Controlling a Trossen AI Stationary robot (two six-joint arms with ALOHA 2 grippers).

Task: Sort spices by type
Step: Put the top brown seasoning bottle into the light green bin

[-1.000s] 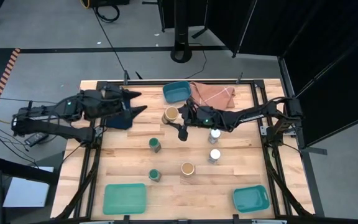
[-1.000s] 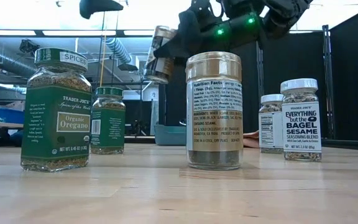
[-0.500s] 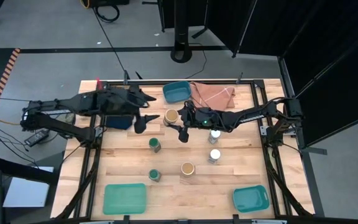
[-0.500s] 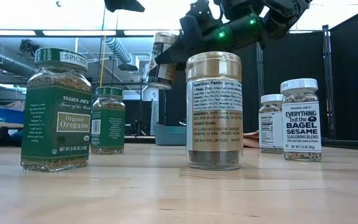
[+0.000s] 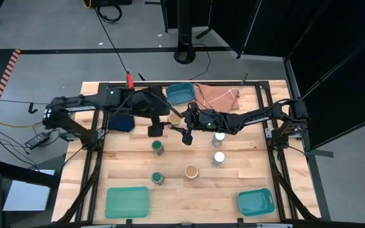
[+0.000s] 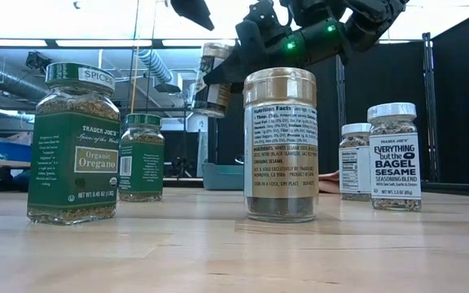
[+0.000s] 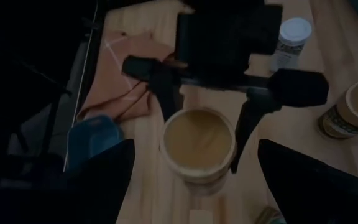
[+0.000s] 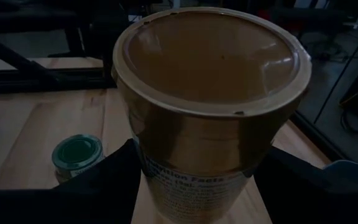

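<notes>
My right gripper [image 5: 181, 121] is shut on a tan-lidded spice jar [image 5: 175, 118], held in the air left of the table's middle and seen high in the low view [image 6: 210, 77]. My left gripper [image 5: 162, 121] hangs open just left of and above that jar [image 7: 199, 144], touching nothing. On the wood stand two green-lidded jars [image 5: 158, 147] [image 5: 158, 178], a second tan-lidded jar [image 5: 191, 171] and two white-lidded jars [image 5: 218, 136] [image 5: 218, 158], each on its base. My right gripper pinches the jar's glass body just under the lid [image 8: 143, 163] between its two fingers [image 7: 165, 87], one on each side. The fingers reach in nearly level from the table's right side. The jar is lifted clear of the table, lid up and slightly tilted.
One teal tray [image 5: 180, 93] sits at the far edge beside a salmon cloth [image 5: 217, 96]. Two more teal trays [image 5: 127, 201] [image 5: 256, 201] lie at the near corners. A dark blue cloth [image 5: 122, 122] lies under the left arm.
My left gripper has swung from the table's left side toward the right, up to the held jar, rolling and tipping downward as it went, and has stayed open. The right gripper and its jar have kept still.
</notes>
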